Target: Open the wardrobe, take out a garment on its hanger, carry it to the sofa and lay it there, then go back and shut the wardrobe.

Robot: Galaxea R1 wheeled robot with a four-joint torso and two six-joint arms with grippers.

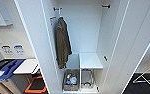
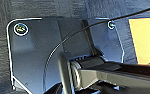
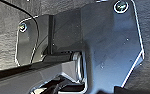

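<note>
Wardrobe stood open, doors swung wide

The white wardrobe (image 1: 91, 30) showed its interior in the head view, an olive-brown coat (image 1: 62, 42) hanging at its left side, a white shelf (image 1: 90, 60) lower right, a basket of small items (image 1: 71, 81) on its floor. Whether either end effector was open or closed could not be told from the wrist views, which showed dark carpet (image 2: 1, 45).

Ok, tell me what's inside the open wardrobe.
Inside the wardrobe an olive-brown coat hangs at the left. A white shelf sits lower right. Below the coat, a basket holds assorted items too blurred to name. The coat covers whatever lies behind it.
</note>
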